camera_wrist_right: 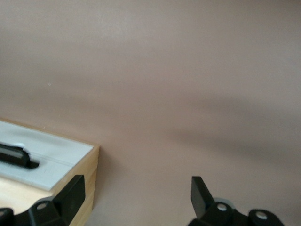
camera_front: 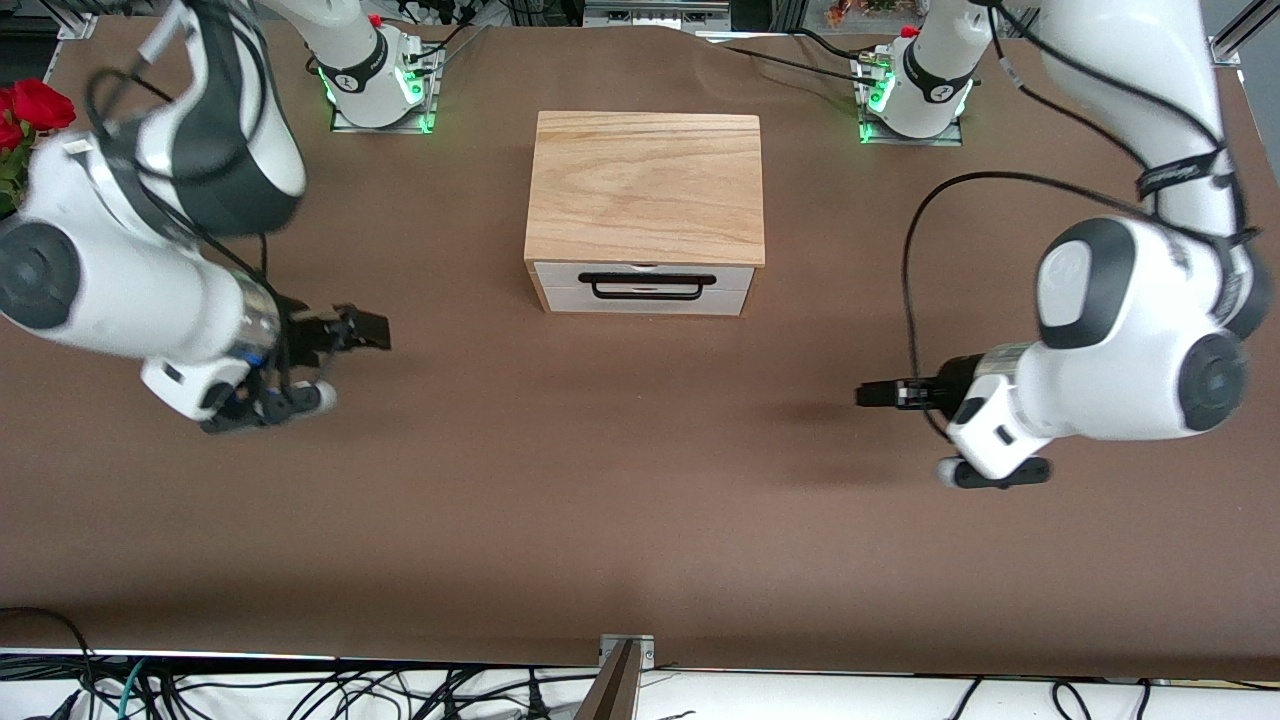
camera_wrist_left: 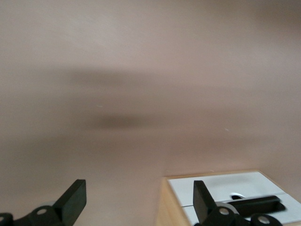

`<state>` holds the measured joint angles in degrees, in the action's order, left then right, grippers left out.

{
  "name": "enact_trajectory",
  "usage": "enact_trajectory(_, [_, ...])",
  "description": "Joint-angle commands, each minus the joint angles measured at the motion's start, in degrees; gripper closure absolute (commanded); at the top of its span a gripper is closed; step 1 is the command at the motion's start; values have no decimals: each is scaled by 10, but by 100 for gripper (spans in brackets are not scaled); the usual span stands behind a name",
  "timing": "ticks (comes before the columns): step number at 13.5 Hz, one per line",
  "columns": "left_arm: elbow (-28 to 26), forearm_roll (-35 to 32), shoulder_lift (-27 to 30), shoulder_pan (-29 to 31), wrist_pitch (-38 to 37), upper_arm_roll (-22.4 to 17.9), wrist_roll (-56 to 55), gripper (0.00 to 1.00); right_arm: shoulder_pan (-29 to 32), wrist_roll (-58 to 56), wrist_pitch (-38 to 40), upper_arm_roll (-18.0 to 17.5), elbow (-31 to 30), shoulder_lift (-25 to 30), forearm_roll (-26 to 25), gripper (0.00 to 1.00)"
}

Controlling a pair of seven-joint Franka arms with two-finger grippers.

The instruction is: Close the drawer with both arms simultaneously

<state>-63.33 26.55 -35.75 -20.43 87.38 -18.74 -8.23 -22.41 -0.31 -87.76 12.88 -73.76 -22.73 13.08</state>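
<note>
The light oak box (camera_front: pixel 645 185) stands mid-table between the two arm bases. Its drawer (camera_front: pixel 640 270) shows only a white front panel with a black bar handle (camera_front: pixel 648 287); the panel sits flush with the box and none of the inside shows. My left gripper (camera_front: pixel 872 394) hovers open over bare table toward the left arm's end, well apart from the box. My right gripper (camera_front: pixel 365 328) hovers open toward the right arm's end, also apart. The left wrist view has the drawer front (camera_wrist_left: pixel 225 186) past my open left gripper (camera_wrist_left: pixel 138 190); the right wrist view has it (camera_wrist_right: pixel 51 150) beside my open right gripper (camera_wrist_right: pixel 137 186).
A plain white panel (camera_front: pixel 645 303) lies below the drawer. Red roses (camera_front: pixel 25 115) stand at the table edge at the right arm's end. A metal bracket (camera_front: pixel 622 660) sits at the table edge nearest the front camera, with cables below it.
</note>
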Motion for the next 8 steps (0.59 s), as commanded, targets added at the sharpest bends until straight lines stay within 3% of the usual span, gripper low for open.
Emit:
enact_trajectory(1, [-2, -84, 42, -7, -20, -10, 15, 0, -6, 23, -22, -5, -170, 164, -58, 0])
enact_trajectory(4, [0, -96, 61, 29, -55, -9, 102, 0, -6, 25, -59, -7, -289, 289, -131, 0])
enact_trajectory(6, [-10, -99, 106, 63, -56, -2, 131, 0, -5, 19, -51, -5, -277, 290, -162, 0])
enact_trajectory(8, [-44, -147, 152, 71, -56, 24, 126, 0, -3, 15, -54, -4, -256, 275, -200, 0])
